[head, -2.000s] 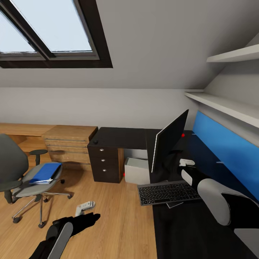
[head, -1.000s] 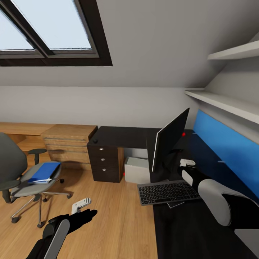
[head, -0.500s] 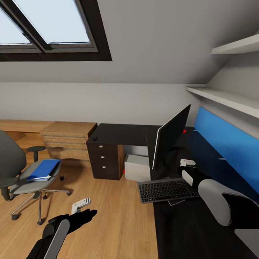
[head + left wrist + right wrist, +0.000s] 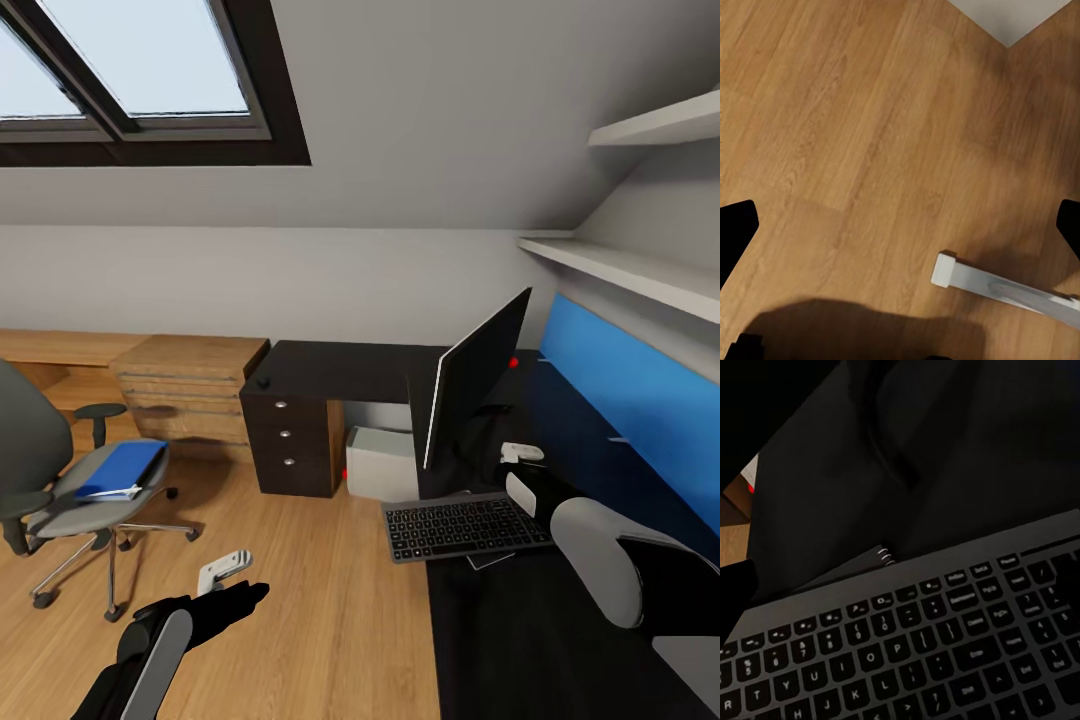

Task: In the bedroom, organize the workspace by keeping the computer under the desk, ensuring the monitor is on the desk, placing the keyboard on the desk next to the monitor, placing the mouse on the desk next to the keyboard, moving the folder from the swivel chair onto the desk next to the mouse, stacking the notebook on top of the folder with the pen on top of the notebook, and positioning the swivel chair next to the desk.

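- Flat bright blue folder (image 4: 122,470) lies on the grey upholstered swivel chair (image 4: 70,500), left.
- Slim black-keyed keyboard (image 4: 465,527) rests on the glossy black desk (image 4: 345,372), near the flat black monitor (image 4: 470,390).
- Left gripper (image 4: 225,572): fingers spread wide.
- Right gripper (image 4: 520,452): cannot tell.

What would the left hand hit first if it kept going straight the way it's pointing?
Probably the bare wood floor: the left hand looks straight down at planks. A white desk leg sits off to one side, likely missed.

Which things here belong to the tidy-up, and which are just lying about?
Job: desk, monitor, keyboard, computer, mouse, chair, folder, notebook.

Lying about: oak drawers, wall shelves, blue panel, skylight.
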